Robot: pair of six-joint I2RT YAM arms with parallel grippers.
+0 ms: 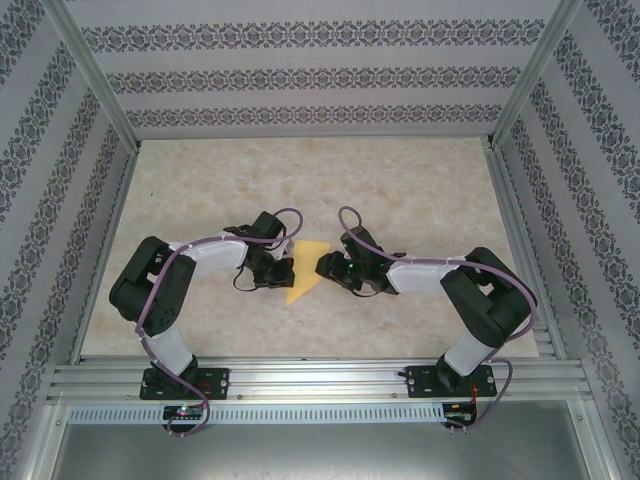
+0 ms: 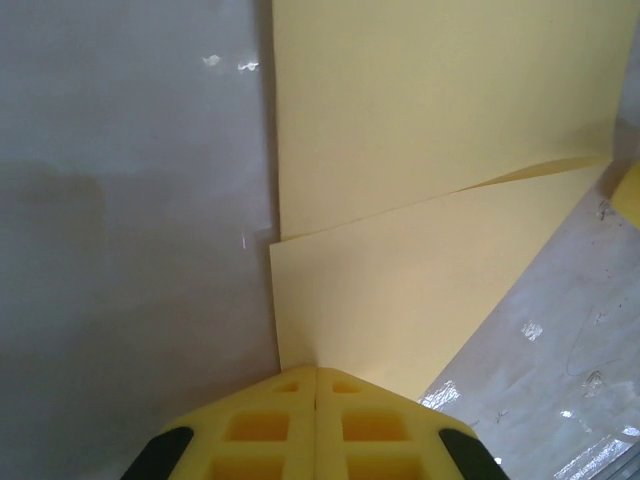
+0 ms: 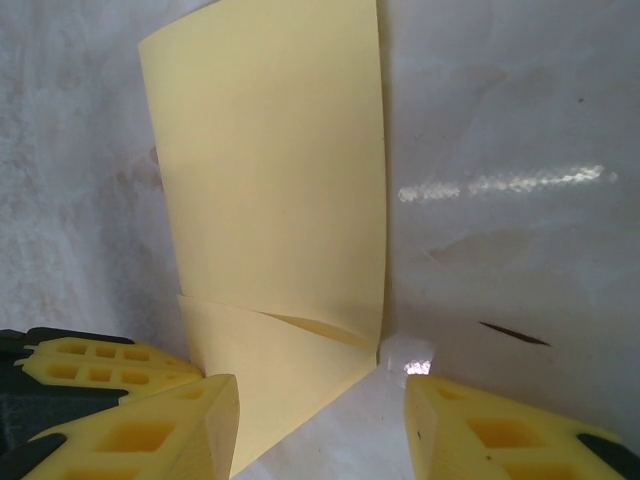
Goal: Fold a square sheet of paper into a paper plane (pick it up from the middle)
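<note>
The square sheet of paper [image 1: 306, 270] is yellow and lies on the table between the two grippers, with one flap folded over it along a slanted crease. In the left wrist view the flap's edge gapes a little at its right end. My left gripper [image 2: 317, 372] is shut, its tips resting at the flap's near edge, and no paper shows between its jaws. From above, the left gripper [image 1: 286, 270] is at the sheet's left side and the right gripper [image 1: 322, 265] at its right. The right gripper [image 3: 318, 395] is open, astride a corner of the paper [image 3: 280, 180]. A paper plane is out of view.
The table top [image 1: 420, 190] is pale and marbled, with patterned walls [image 1: 310, 75] on three sides. An aluminium rail [image 1: 320, 380] carries both arm bases at the near edge. Purple cables loop over each arm. The left gripper's fingers [image 3: 100, 362] show at the right wrist view's lower left.
</note>
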